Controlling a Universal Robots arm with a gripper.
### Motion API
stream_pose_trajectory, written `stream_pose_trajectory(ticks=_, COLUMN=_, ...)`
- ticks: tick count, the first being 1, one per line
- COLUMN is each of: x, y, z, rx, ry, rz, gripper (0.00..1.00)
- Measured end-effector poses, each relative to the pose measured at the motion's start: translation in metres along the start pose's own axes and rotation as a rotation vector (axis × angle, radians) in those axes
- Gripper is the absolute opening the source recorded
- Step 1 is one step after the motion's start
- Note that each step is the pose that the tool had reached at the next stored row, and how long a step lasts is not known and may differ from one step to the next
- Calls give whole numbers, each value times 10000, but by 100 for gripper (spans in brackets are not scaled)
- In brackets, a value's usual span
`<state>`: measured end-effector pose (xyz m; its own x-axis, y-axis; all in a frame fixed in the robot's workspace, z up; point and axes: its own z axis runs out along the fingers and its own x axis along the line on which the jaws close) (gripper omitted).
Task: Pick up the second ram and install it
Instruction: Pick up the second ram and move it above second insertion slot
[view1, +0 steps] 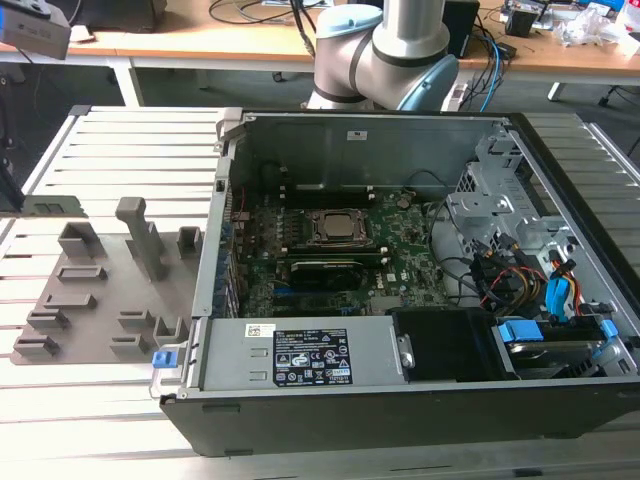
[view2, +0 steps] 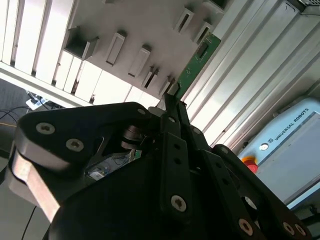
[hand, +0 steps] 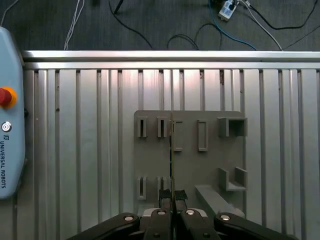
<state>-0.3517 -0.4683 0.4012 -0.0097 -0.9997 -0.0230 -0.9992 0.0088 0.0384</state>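
Currently the pincer (hand: 172, 196) is closed on the second ram (hand: 171, 150), with its two fingers pressed against the strip's flat faces. In the first wrist view the board shows edge-on as a thin line running out from the tips. In the second wrist view its green face (view2: 199, 57) reaches out past the pincer (view2: 172, 100).

The strip hangs over the grey holder tray (hand: 150, 160). It looks lifted out of the tray's slots, though I cannot tell how far clear it is. The tray lies on the slatted metal counter (hand: 75, 150), just beside the open computer case (view1: 400, 425). Inside the case, the motherboard (view1: 400, 250) lies flat with the processor socket (view1: 338, 228) near its middle.

As for handling, I judge the strip to be very light and stiff, but thin and fragile. The chips on its faces and the contact edge should take no pressure or scraping. The smooth faces could let it pivot in a narrow pinch, so a hold near the middle of the upper edge would suit best. That leaves the contact edge free and the board square to whatever receives it.
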Motion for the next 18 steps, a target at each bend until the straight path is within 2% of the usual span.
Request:
stream_pose_trajectory(ticks=2, x=-1, y=-13, z=-5, rx=-2, ry=2, rz=0, gripper=13)
stream_pose_trajectory(ticks=4, x=-1, y=-74, z=-7, rx=-1, ry=3, rz=0, gripper=13)
stream_pose_trajectory(ticks=5, x=-2, y=-123, z=-8, rx=0, ry=3, rz=1, gripper=13)
stream_pose_trajectory(ticks=8, x=-4, y=-355, z=-17, rx=1, ry=2, rz=0, gripper=13)
stream_pose_trajectory(ticks=11, x=-5, y=-451, z=-21, rx=0, ry=3, rz=1, gripper=13)
stream_pose_trajectory(ticks=18, x=-9, y=-826, z=-35, rx=-1, ry=3, rz=0, gripper=13)
